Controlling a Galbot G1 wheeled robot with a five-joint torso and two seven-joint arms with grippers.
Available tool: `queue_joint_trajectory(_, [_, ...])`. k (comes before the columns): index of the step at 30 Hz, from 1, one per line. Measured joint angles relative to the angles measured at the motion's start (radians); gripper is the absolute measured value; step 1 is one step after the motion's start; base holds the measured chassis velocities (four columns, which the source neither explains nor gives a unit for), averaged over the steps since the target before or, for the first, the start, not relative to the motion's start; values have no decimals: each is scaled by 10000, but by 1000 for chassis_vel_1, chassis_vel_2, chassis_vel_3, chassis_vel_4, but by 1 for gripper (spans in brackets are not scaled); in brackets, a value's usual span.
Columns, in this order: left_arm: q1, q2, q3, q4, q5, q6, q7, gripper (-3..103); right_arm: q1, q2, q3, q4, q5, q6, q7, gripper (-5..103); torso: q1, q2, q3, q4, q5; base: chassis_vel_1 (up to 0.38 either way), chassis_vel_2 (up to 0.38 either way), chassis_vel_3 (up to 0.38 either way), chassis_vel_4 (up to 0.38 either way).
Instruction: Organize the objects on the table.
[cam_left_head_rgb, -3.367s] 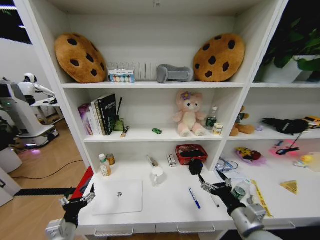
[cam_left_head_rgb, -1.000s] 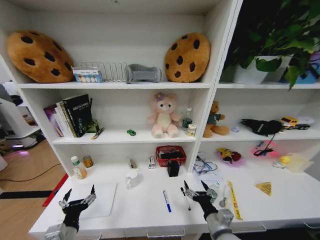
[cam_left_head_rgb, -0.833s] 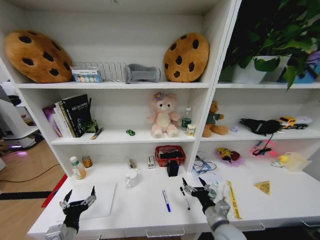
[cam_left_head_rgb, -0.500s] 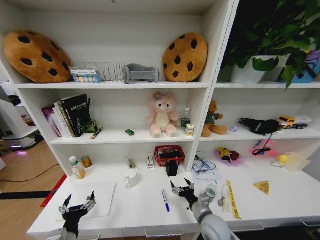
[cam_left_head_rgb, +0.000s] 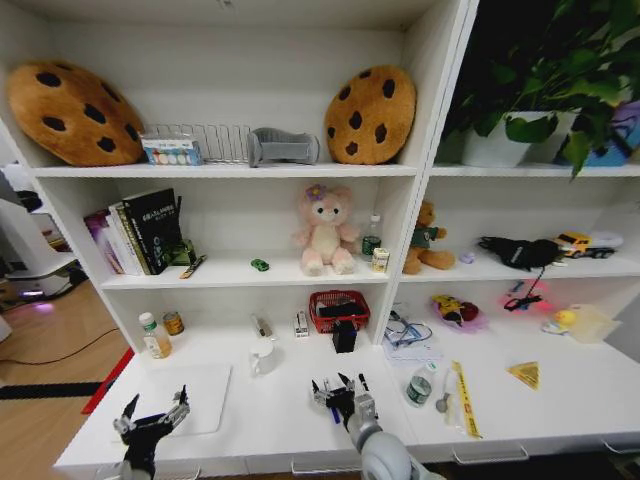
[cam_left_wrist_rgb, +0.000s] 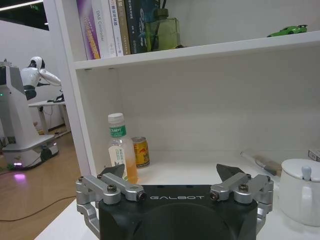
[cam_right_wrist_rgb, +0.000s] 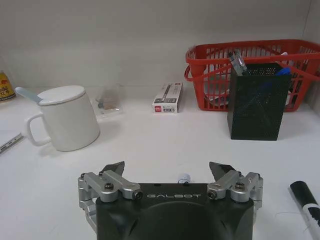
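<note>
Blue pen (cam_right_wrist_rgb: 183, 177): lying flat on the table (cam_left_head_rgb: 270, 420), off to the right of the white mug (cam_left_head_rgb: 262, 357) and closer to the front edge than it. Mostly tucked under the right gripper (cam_left_head_rgb: 337, 392), just a pale end poking up between the fingers in the right wrist view

Right gripper: hanging low right over that pen, claw spread wide, nothing pinched. Can't tell if touching the pen or not

Black pen (cam_left_head_rgb: 362, 383): just beyond the right gripper going away from the mug, also flat on the table, apart from the fingers

Green-labelled bottle (cam_left_head_rgb: 420, 385): further right of the mug again, past both pens, standing upright

Silver laptop (cam_left_head_rgb: 185, 398): lid down, left of the mug and nearer the front edge

Left gripper (cam_left_head_rgb: 150, 418): parked at the laptop's front corner, well left of the mug, claw spread open too and holding nothing

Green toy car (cam_left_head_rgb: 260, 265): up on the shelf pretty much straight above the mug

Other bits around the mug: black mesh pen holder (cam_left_head_rgb: 345, 336) to its right with a red basket (cam_left_head_rgb: 340, 305) right behind that, small white box (cam_right_wrist_rgb: 167, 97) between the mug and the basket near the back wall, drink bottle (cam_left_head_rgb: 152, 336) and little can (cam_left_head_rgb: 175, 323) well off to its left by the back wall
</note>
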Motion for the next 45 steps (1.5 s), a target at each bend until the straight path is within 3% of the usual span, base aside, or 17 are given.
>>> queue_joint_trajectory(16, [6,-15,11,17,8,-54,74,103,-6,355,133,-351,231,-150,366,92,0,0,0,0,0,0,0,0,0])
queue_joint_trajectory(23, [3,-14,1,36,-19,-65,75,99,124,745,97,-706,289,-259,410,90,0,0,0,1,1,0,0,0,0])
queue_joint_trajectory(35, [-76,-1,31,126,-63,-57,55,101,267,684,41,-941,322,-450,574,84,0,0,-1,0,0,0,0,0,0])
queue_joint_trajectory(39, [-79,-13,41,136,-61,-56,54,100,289,700,28,-984,319,-446,590,73,-1,1,-1,-1,-1,0,0,0,0])
queue_joint_trajectory(41, [-79,-11,41,154,-60,-55,54,99,336,741,-11,-1028,328,-453,644,56,0,1,-1,-1,-1,0,0,0,0])
queue_joint_trajectory(45, [-93,-5,44,163,-61,-55,51,100,302,693,-42,-975,346,-473,659,50,0,1,-1,0,0,0,0,0,0])
